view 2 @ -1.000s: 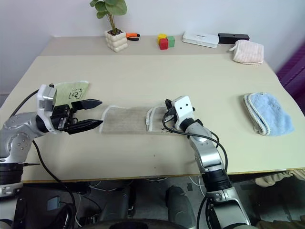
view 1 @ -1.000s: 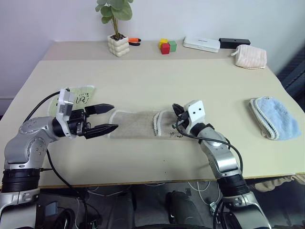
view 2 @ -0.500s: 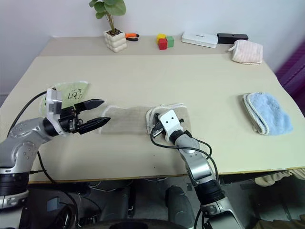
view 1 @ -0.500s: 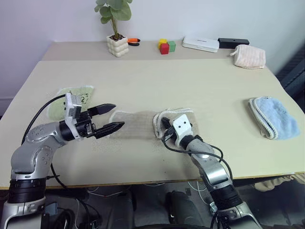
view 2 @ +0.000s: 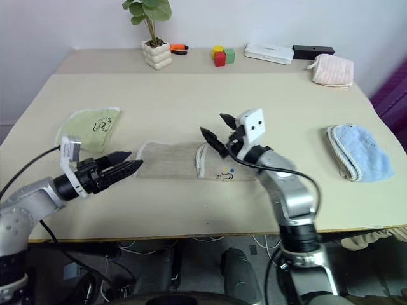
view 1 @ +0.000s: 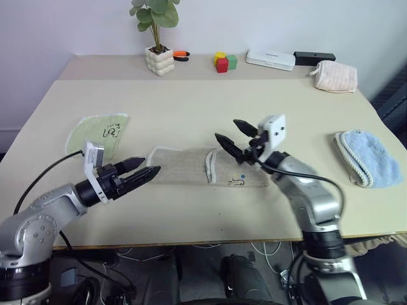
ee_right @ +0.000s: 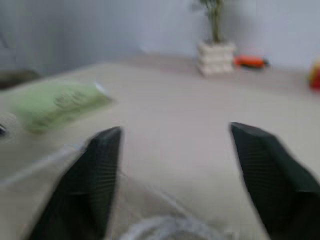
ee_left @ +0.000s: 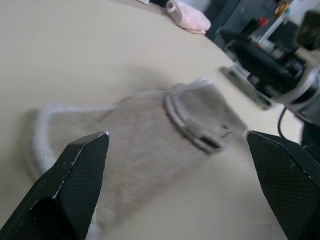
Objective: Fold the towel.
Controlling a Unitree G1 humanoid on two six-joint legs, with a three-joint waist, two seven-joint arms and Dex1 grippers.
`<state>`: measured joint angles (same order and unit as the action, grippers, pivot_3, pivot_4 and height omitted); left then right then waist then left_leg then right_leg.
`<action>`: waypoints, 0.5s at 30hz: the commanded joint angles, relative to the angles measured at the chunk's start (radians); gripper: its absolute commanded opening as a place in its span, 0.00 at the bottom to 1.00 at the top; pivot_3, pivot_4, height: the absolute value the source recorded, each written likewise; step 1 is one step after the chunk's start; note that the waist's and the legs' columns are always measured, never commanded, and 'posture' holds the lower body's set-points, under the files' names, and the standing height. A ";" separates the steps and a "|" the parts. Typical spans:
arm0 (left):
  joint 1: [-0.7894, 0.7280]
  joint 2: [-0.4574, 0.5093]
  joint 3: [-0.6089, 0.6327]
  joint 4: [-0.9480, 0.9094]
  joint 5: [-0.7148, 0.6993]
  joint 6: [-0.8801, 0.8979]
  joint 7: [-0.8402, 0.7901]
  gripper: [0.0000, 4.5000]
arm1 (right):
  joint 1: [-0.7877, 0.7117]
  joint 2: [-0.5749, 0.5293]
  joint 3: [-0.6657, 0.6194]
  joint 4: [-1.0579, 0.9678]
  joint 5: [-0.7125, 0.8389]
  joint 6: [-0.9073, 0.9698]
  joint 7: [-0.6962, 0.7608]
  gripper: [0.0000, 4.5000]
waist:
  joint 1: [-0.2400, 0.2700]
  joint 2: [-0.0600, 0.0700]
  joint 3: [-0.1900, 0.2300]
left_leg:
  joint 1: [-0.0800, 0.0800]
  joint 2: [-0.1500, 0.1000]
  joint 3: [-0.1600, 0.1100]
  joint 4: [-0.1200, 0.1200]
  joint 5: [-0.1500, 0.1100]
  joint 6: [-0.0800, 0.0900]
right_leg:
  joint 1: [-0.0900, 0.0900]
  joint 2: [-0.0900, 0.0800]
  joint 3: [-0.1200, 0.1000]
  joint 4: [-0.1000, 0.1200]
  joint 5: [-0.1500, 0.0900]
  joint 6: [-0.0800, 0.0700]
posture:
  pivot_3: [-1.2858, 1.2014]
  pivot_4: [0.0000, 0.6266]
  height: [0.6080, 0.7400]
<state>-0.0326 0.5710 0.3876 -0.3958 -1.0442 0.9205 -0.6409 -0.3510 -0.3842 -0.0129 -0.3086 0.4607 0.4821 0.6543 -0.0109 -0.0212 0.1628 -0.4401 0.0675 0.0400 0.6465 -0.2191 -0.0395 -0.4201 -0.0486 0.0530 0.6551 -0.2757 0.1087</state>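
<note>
The beige towel [view 1: 184, 166] lies flat on the table, its right end folded back over itself, with a white edge [view 1: 210, 165] across the middle and a small dark mark [view 1: 236, 182] near the front. My right gripper [view 1: 231, 133] hangs open just above the folded part, holding nothing. My left gripper [view 1: 143, 171] is open and low over the table, its tips at the towel's left end. In the left wrist view the towel [ee_left: 145, 145] lies between and beyond the two black fingers [ee_left: 80, 175].
A light-green cloth [view 1: 102, 133] lies left of the towel and a blue towel [view 1: 365, 155] at the far right. Along the back stand a potted plant [view 1: 158, 60], coloured blocks [view 1: 222, 61], a white box [view 1: 270, 59] and a pink folded cloth [view 1: 335, 75].
My right gripper has opened, let go of the towel's folded end and risen above it. The left gripper has sunk closer to the table and rolled.
</note>
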 commanded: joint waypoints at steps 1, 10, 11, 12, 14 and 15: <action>0.031 -0.031 0.034 -0.045 -0.086 0.028 0.097 1.00 | 0.033 -0.122 -0.050 -0.113 0.110 0.062 0.134 0.99 | -0.002 0.000 0.000 | 0.000 0.000 0.000 0.000 0.000 0.000 | 0.000 0.000 0.000 0.000 0.000 -0.001 | 0.52 0.24 1.00; 0.025 -0.158 0.051 0.003 -0.422 0.079 0.566 1.00 | 0.050 -0.268 -0.094 -0.140 0.166 0.148 0.163 0.99 | -0.001 -0.001 0.000 | 0.001 0.000 -0.002 0.000 0.000 0.000 | 0.002 0.001 0.000 0.000 -0.002 -0.003 | 0.52 0.24 1.00; 0.043 -0.171 0.055 0.008 -0.496 0.066 0.627 1.00 | 0.054 -0.267 -0.097 -0.139 0.160 0.145 0.153 0.99 | -0.001 -0.001 0.000 | 0.001 0.000 -0.002 0.000 0.000 0.000 | 0.002 0.001 0.000 0.000 -0.001 -0.003 | 0.52 0.24 1.00; 0.055 -0.175 0.054 0.010 -0.546 0.054 0.677 1.00 | 0.058 -0.266 -0.097 -0.140 0.155 0.143 0.147 0.99 | -0.001 -0.001 0.000 | 0.001 0.000 -0.002 0.000 0.000 0.000 | 0.002 0.001 0.000 0.000 -0.001 -0.002 | 0.52 0.24 1.00; 0.092 -0.190 0.054 0.017 -0.601 0.021 0.750 1.00 | 0.060 -0.259 -0.101 -0.145 0.165 0.150 0.139 0.99 | -0.001 -0.001 0.000 | 0.001 0.000 -0.003 0.000 0.000 0.000 | 0.002 0.001 0.000 0.000 -0.001 -0.003 | 0.52 0.24 1.00; 0.106 -0.187 0.046 0.021 -0.641 0.011 0.779 1.00 | 0.060 -0.258 -0.104 -0.146 0.168 0.150 0.136 0.99 | -0.001 -0.001 0.000 | 0.001 0.000 -0.003 0.000 0.000 0.000 | 0.002 0.001 0.000 0.000 -0.002 -0.003 | 0.52 0.24 1.00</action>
<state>0.0658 0.3804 0.4182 -0.3640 -1.6066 0.9634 0.0878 -0.2860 -0.6417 -0.0895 -0.4285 0.6063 0.6357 0.7967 -0.0124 -0.0222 0.1626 -0.4387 0.0671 0.0373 0.6468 -0.2191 -0.0395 -0.4185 -0.0471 0.0529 0.6548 -0.2774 0.1056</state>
